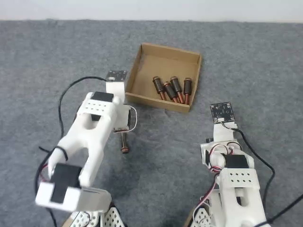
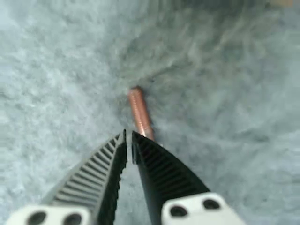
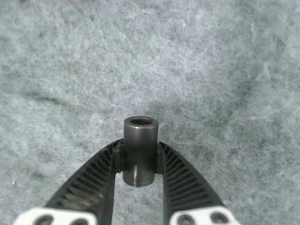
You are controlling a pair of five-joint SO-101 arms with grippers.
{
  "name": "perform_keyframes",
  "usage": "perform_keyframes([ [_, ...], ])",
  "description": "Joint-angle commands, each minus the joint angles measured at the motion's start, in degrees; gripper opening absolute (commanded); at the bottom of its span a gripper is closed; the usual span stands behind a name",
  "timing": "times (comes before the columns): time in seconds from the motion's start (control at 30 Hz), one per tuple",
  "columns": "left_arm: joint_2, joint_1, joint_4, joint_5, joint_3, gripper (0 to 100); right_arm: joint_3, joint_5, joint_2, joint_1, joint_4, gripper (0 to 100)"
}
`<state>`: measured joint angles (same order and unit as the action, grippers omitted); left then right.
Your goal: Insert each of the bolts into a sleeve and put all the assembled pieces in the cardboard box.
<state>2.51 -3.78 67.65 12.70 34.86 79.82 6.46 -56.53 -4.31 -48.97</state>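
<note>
Inventory of my two arms and the table.

1. Left gripper (image 2: 129,133): jaws narrow, with a thin slit between the ribbed black fingers (image 2: 161,164) and nothing in the slit. It points down at the grey carpet (image 1: 246,56), just short of the box's near left corner.

2. Bolt (image 2: 138,110): copper-coloured shank, just past my left fingertips, with one end running under the tip of one finger. The view is blurred there, so I cannot tell whether the finger touches it. In the high view it shows beside my left arm (image 1: 92,137), head toward the near edge of the table, outside the box.

3. Right gripper (image 3: 140,144): jaws closed on the sleeve, one finger on each side.

4. Sleeve (image 3: 140,157): short dark tube, clamped at about mid-length. Its open bore shows at the end away from my wrist.

5. Right arm (image 1: 236,184): low at the near right of the table, reaching toward the box's near right corner.

6. Cardboard box (image 1: 156,101): tan, open-topped, sitting on the carpet beyond both arms, closer to my left one.

7. Assembled pieces (image 1: 173,90): four, side by side on the box floor near its front wall. Their dark sleeves point to the far side and their copper ends to the near wall.
</note>
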Motion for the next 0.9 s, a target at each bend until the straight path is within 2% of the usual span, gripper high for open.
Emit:
perform_keyframes([
  [0.0,6.51,-2.37,1.05,-0.62,3.03,2,-0.18,0.97,-1.89,0.66,0.92,0.6],
  [0.13,6.68,-6.07,0.09,2.99,6.46,2,-0.18,0.97,-1.89,0.66,0.92,0.6],
  [0.3,7.12,-6.77,-9.32,7.56,12.62,2,-0.09,0.97,-1.89,0.75,0.75,0.6],
  [0.53,7.12,-3.78,-9.85,7.82,13.41,3,-0.09,0.97,-1.80,0.84,0.75,0.6],
  [0.63,7.12,-2.29,-9.49,7.82,13.49,7,-0.09,0.97,-1.80,0.84,0.75,0.6],
  [0.77,7.12,-3.87,-8.18,7.74,15.08,14,-0.09,0.97,-1.80,0.92,0.84,0.6],
  [0.87,7.03,-5.19,-7.91,7.74,16.13,13,-0.09,0.97,-1.80,0.92,0.84,0.6],
])
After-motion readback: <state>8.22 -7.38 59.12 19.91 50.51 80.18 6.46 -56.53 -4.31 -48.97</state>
